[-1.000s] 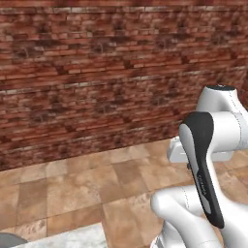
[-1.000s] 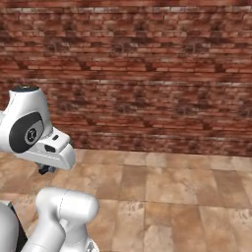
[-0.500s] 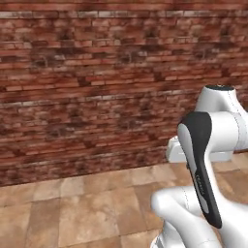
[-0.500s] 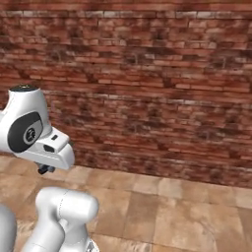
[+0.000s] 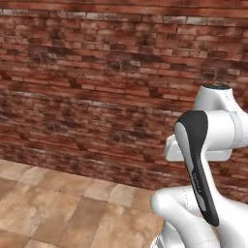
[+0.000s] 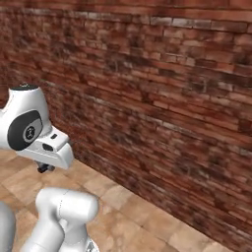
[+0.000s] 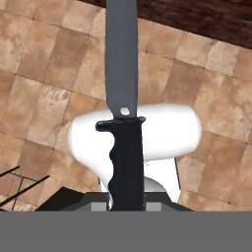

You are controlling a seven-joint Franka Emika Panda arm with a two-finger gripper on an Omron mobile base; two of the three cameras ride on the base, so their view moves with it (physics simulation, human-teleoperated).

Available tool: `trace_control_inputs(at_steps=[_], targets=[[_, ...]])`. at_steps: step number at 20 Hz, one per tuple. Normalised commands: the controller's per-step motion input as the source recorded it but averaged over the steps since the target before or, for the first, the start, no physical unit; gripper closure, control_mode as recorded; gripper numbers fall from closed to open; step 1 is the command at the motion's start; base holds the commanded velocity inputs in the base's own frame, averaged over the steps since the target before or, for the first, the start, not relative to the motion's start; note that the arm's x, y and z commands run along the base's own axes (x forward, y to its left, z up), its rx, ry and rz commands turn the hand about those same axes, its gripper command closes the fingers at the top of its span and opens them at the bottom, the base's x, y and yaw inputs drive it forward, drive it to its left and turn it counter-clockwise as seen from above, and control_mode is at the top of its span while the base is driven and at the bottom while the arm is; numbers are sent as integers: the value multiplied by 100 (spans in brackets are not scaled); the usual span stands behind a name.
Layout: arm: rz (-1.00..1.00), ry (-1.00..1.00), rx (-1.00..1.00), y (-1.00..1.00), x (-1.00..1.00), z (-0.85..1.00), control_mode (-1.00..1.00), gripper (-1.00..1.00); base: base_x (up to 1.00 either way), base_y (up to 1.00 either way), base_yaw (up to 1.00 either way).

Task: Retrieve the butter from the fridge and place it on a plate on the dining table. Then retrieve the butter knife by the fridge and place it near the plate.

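Gripper (image 7: 127,206): pressed together on the black handle of the butter knife (image 7: 122,103), fingertips hidden at the bottom of the hand view. Butter knife: black ridged handle and guard nearest the hand, grey blade with a small hole running straight away from it, carried in the air. Tan tiled floor (image 7: 44,74): below the blade. Red brick wall (image 5: 97,87): beyond the floor, facing the robot.

The tip of the butter knife (image 7: 123,98) is cut off by the hand view's top edge. Its handle base is hidden at the bottom edge, so the tool's fingertips cannot be seen.
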Motion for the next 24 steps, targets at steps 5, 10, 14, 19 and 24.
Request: trace_control_inputs(at_steps=[5,10,14,19,24], targets=[[0,0,0,0,0,0,100,100,40,-12,90],[0,0,0,0,0,0,100,100,34,-19,88],[0,0,0,0,0,0,100,100,37,-37,82],[0,0,0,0,0,0,100,100,41,-75,68],[0,0,0,0,0,0,100,100,81,-70,60]])
